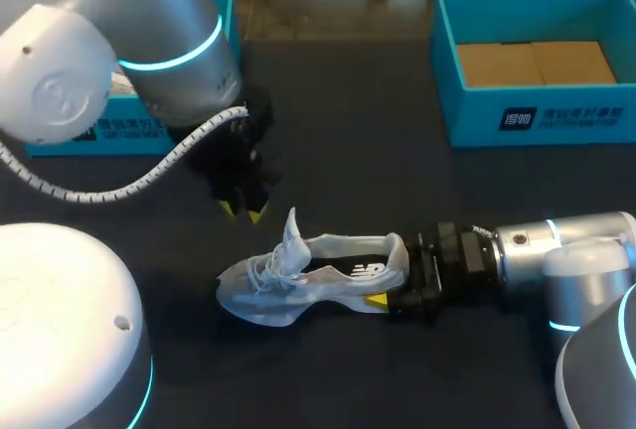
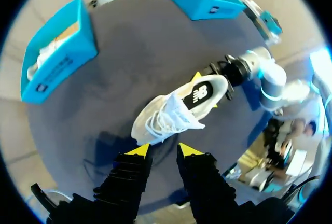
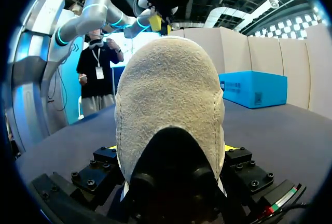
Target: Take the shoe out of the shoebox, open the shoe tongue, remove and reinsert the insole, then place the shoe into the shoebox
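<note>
Right gripper point(image 1: 397, 278): closed on the heel of the shoe point(image 1: 308, 275), one finger on either side. In its own wrist view the heel fills the space between the fingers.
Left gripper point(image 2: 163, 150): fingers parted with nothing between them. It hangs above the table point(image 1: 378, 171), with the laces and toe just ahead of and below its tips.
Shoe position: out of the box, on the table, with the toe pointing away from the right gripper. I cannot tell whether it sits flat on its sole or tilted.
Tongue point(image 1: 291, 230): stands up from the laces and is the part of the shoe nearest the left gripper.
Shoebox point(image 1: 537, 62): open, well apart from both grippers, beyond the right arm.
Step in hand: probably opening the tongue so the insole can be reached. The insole itself is visible through the shoe's opening.
How to do it well: hold the heel firmly and level as an anchor. Bring the left tips down on either side of the tongue's free upper edge, not onto the laces. Pinch only the tongue, then draw it towards the toe.
Risk: a pull straight upward could lift or twist the shoe in the heel grip, and a caught lace would keep the mouth from widening.
</note>
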`<state>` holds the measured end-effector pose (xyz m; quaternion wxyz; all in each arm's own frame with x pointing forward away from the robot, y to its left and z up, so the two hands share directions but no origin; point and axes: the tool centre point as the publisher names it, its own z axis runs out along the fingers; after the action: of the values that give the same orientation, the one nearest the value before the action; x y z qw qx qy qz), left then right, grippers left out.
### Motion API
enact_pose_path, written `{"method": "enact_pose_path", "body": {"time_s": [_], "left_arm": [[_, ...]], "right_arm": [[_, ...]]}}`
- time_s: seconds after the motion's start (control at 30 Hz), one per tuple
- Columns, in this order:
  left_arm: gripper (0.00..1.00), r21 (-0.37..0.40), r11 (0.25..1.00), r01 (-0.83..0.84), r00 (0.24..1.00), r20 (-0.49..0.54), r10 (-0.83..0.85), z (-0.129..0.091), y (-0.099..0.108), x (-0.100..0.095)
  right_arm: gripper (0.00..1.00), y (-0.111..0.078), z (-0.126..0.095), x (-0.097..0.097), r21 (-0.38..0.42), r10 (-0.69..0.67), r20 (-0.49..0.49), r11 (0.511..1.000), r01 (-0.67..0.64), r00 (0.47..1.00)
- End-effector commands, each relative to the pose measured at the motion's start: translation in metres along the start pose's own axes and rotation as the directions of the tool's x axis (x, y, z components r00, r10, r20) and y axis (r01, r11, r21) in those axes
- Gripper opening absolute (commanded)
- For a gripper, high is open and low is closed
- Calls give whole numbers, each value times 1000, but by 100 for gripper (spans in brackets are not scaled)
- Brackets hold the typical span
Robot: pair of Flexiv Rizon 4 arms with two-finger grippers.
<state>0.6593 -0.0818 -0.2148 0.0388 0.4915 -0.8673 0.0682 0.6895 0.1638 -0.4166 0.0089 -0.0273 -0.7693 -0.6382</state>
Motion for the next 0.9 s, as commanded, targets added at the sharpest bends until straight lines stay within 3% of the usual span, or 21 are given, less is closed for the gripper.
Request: {"method": "enact_pose_path", "body": {"time_s": [0.03,0.07,0.33,0.4,0.9], "left_arm": [[8,-5,979,-202,978,53,202,-5,-12,10],[0,-2,970,-242,969,57,241,-5,-14,12],[0,-16,799,-600,799,9,601,-22,-29,26],[0,-35,715,-698,716,-11,698,-28,-35,34],[0,-35,715,-698,716,-11,698,-28,-35,34]], "right_arm": [[0,1,1,0,4,1,-1,1000,-1,1000],[0,1,1,0,4,1,-1,1000,-1,1000],[0,1,1,0,4,1,-1,1000,-1,1000],[0,1,1,0,4,1,-1,1000,-1,1000],[0,1,1,0,4,1,-1,1000,-1,1000]]}}
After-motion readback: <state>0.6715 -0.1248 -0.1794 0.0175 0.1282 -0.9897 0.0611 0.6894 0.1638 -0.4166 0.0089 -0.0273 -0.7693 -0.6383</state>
